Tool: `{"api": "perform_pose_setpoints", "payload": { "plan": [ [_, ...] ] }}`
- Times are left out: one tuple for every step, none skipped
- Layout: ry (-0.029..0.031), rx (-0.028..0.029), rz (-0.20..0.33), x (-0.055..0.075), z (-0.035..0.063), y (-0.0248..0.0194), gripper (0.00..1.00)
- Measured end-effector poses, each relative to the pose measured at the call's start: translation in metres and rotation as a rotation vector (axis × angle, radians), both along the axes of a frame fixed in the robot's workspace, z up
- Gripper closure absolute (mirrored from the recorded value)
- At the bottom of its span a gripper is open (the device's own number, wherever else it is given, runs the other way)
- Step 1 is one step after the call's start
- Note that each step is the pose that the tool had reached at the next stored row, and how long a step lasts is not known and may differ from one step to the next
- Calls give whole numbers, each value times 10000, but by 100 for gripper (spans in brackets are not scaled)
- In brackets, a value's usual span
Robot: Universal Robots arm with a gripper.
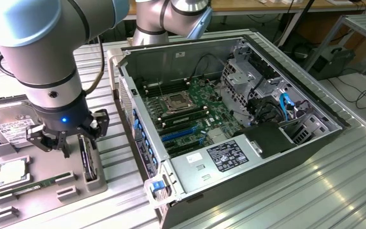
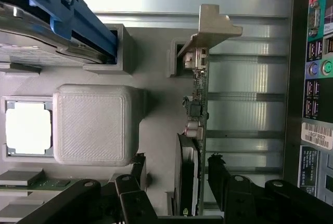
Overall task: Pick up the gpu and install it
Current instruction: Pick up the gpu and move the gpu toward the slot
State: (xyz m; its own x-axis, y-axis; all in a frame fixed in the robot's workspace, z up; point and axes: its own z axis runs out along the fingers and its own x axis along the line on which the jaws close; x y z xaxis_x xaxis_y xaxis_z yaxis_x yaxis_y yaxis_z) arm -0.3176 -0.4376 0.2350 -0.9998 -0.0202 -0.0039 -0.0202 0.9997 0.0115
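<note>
The gpu [image 1: 89, 162] stands on its edge in a slot of the grey holder tray [image 1: 97, 187] at the exterior view's left. In the wrist view the gpu [image 2: 199, 104] shows edge-on: thin green board, black block on one face, silver end bracket [image 2: 210, 26] at the far end. My gripper [image 1: 68, 139] hangs just over the near end of the card. It is open, with one black finger [image 2: 136, 180] on the fan side and the other finger [image 2: 218, 174] on the bare side. A gap shows on both sides; nothing is gripped.
The open computer case [image 1: 310, 138] lies on the metal table to the exterior view's right of the tray, motherboard [image 1: 183, 109] exposed with blue slots [image 1: 179, 136]. The tray also holds a hard drive [image 1: 11, 126], a processor [image 1: 11, 171] and a memory stick [image 1: 34, 186].
</note>
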Motion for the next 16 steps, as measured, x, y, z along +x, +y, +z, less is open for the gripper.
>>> {"api": "perform_pose_setpoints", "payload": {
  "plan": [
    [0, -1, 0, 0, -14, 0, 40],
    [1, -4, -1, 0, -27, 0, 40],
    [1, -6, -1, 0, -40, 0, 40],
    [0, -12, -2, 0, -55, 0, 40],
    [1, -14, -2, 0, -60, 0, 40],
    [1, -15, -2, 0, -64, 0, 40],
    [2, -15, -4, 0, -67, 0, 40],
    [2, -16, -4, 0, -69, 0, 40],
    [0, -15, -6, 0, -72, 0, 40],
    [0, -15, -15, 1, -77, 0, 40],
    [-4, -13, -29, 1, -85, 1, 40],
    [-8, -15, -40, 1, -91, 0, 40],
    [-10, -15, -51, 3, -97, 0, 40],
    [-14, -15, -55, 5, -104, 0, 40],
    [-24, -16, -57, 6, -110, 0, 40],
    [-44, -22, -58, 7, -115, 0, 40]
  ]
}}
